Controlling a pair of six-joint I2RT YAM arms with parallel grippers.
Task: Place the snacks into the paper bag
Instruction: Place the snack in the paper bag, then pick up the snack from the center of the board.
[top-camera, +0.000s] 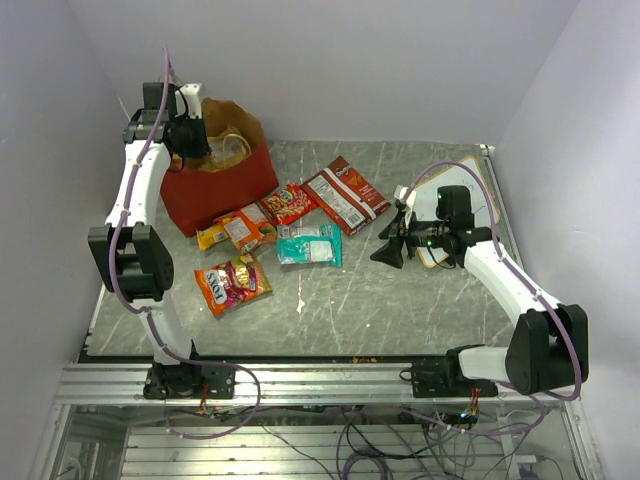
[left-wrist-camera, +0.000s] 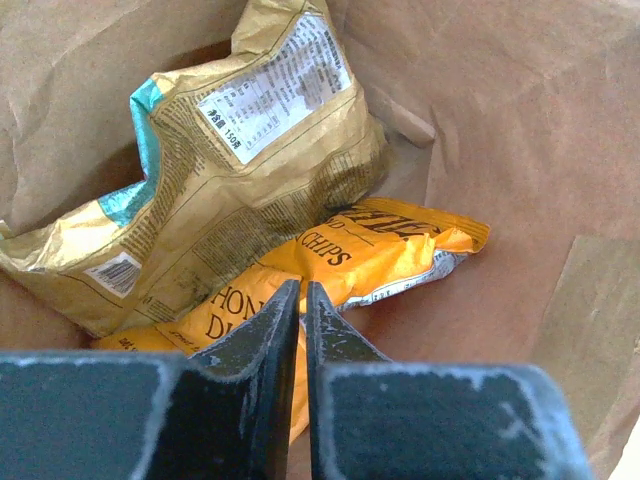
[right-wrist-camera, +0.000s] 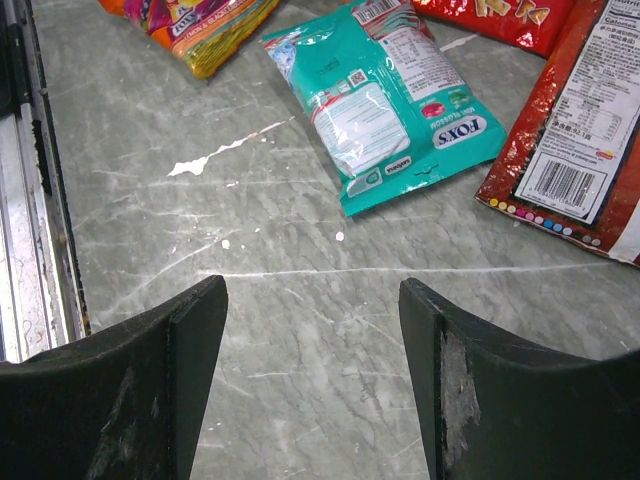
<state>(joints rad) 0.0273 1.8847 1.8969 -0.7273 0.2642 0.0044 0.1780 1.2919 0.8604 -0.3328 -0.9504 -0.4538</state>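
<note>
The red paper bag (top-camera: 215, 195) stands at the back left, its brown inside (left-wrist-camera: 500, 120) filling the left wrist view. Inside it lie a brown-gold packet (left-wrist-camera: 240, 170) and an orange chips bag (left-wrist-camera: 380, 250). My left gripper (top-camera: 190, 140) (left-wrist-camera: 303, 285) hangs in the bag's mouth just above the orange bag, jaws a narrow slit apart and holding nothing. On the table lie a teal packet (top-camera: 308, 245) (right-wrist-camera: 390, 100), a long red packet (top-camera: 345, 195) (right-wrist-camera: 580, 150), a small red one (top-camera: 290, 203), an orange-yellow one (top-camera: 240, 228) and a multicolour one (top-camera: 232, 284) (right-wrist-camera: 200, 25). My right gripper (top-camera: 385, 252) (right-wrist-camera: 312, 290) is open over bare table, right of the teal packet.
A white board with an orange edge (top-camera: 475, 215) lies under the right arm at the back right. The table's metal front rail (top-camera: 300, 380) runs along the near edge. Grey walls close in the left, back and right sides.
</note>
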